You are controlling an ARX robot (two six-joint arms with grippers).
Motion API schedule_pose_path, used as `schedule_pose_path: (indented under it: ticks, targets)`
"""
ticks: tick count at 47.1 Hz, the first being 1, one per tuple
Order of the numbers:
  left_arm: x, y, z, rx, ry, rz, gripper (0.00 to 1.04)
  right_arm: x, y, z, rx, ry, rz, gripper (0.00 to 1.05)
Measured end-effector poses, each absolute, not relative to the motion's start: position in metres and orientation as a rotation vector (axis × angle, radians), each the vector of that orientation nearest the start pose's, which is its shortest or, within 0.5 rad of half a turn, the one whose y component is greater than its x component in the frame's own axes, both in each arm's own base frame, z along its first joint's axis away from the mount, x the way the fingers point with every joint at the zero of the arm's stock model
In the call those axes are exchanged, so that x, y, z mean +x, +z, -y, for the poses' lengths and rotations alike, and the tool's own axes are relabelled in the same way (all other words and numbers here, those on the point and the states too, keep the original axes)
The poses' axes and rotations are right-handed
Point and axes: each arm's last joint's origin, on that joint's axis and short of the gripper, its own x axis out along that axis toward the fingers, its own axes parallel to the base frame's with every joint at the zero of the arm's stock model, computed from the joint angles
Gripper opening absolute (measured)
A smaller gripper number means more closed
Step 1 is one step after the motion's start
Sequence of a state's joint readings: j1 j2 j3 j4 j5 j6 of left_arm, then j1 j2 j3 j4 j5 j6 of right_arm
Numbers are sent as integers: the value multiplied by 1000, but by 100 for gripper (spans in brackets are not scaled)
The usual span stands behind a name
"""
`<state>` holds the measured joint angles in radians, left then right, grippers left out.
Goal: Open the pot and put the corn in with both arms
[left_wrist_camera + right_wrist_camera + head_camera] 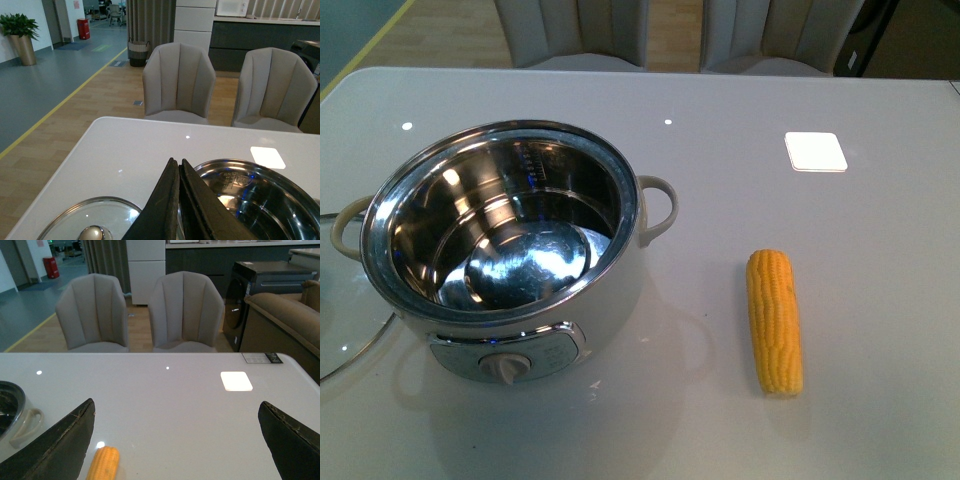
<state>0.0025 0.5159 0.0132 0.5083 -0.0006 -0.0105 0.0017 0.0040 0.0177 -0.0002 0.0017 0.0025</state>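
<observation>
Corn (775, 322) lies lengthwise on the tabletop (880, 400), well to the right of the pot (616, 300). The pot stands open and empty, with its glass lid (350, 335) flat on the tabletop beside its left handle. Picking up the cob looks like the step in hand. The right gripper (176, 405) is spread wide, with one end of the cob showing beside one finger. It should centre over the cob's middle and close across its width, so the cob hangs level. The left gripper (178, 162) has its fingers pressed together, empty, well above the tabletop. Only the wrist views show the grippers; only the front view shows the whole cob.
</observation>
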Motion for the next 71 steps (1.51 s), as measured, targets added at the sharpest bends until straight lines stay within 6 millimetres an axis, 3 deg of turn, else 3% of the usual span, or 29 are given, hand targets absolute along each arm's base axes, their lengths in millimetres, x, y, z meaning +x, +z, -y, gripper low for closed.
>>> schedule_pose_path:
  ticks: [42,54,56,61,71]
  targets:
    - [99,167,0,-10,3,-4,4,97,169,0,3,0,14,96]
    - [97,168,0,-10,3,9,4,97,169,0,3,0,14,96]
    - [97,168,0,-10,3,9,8,97,169,0,3,0,14,96]
    - [97,168,0,-10,3,8,29,97,169,0,3,0,14,96]
    - [97,168,0,-10,3,8,58,97,169,0,3,0,14,96]
